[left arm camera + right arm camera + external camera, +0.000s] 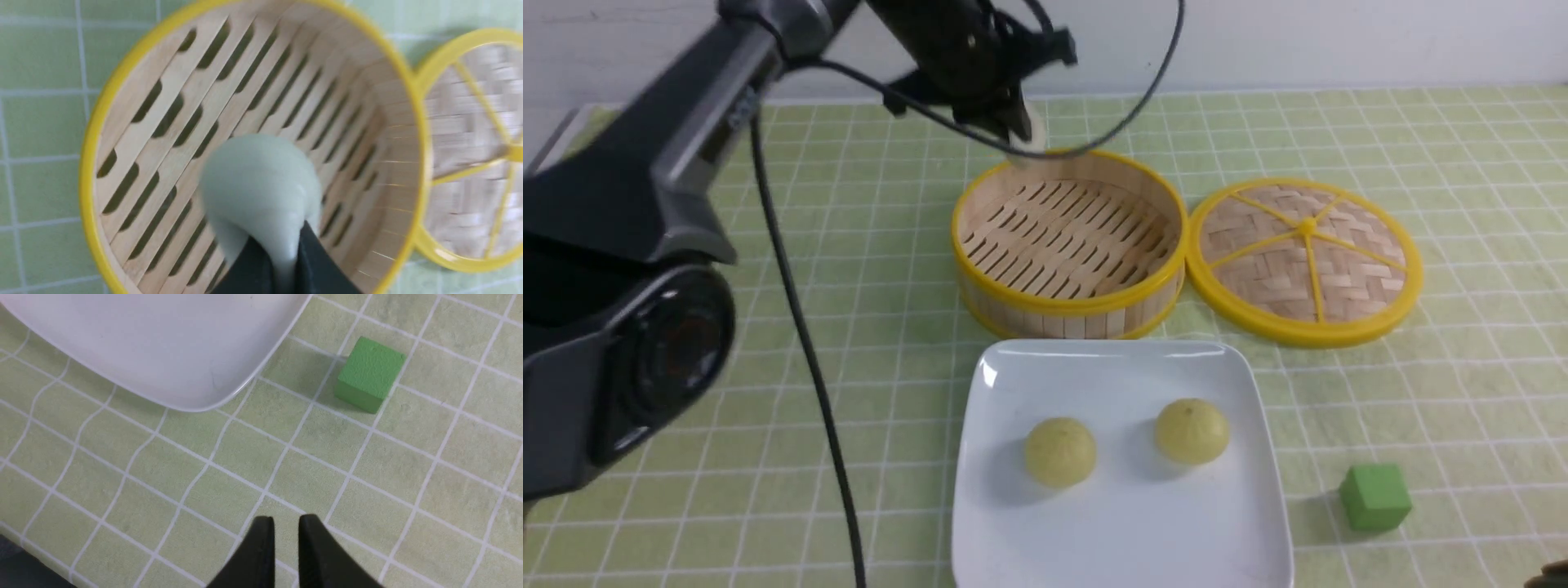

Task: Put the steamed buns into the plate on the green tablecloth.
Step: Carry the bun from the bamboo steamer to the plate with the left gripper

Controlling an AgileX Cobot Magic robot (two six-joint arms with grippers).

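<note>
Buns: two set apart on plate; a third, pale, held at steamer's far rim by left gripper. Left wrist view: pale bun clamped between fingertips, steamer behind. Right wrist view: right gripper's fingertips parted, cube beside plate.

Looks like a robotics lab or test station, room type not certain. Evidence: black mechanical arm with round joint housing, loose black cable looping across the front view. Work surface covered by light green tablecloth, thin white grid lines. Plain pale wall or panel behind far edge. Small plain green cube on the cloth, test-prop look. Kitchen-type items too: round bamboo steamer, woven lid beside it, white plate with two yellow buns. Reads as mock kitchen setup on a table; rest of room out of frame.
</note>
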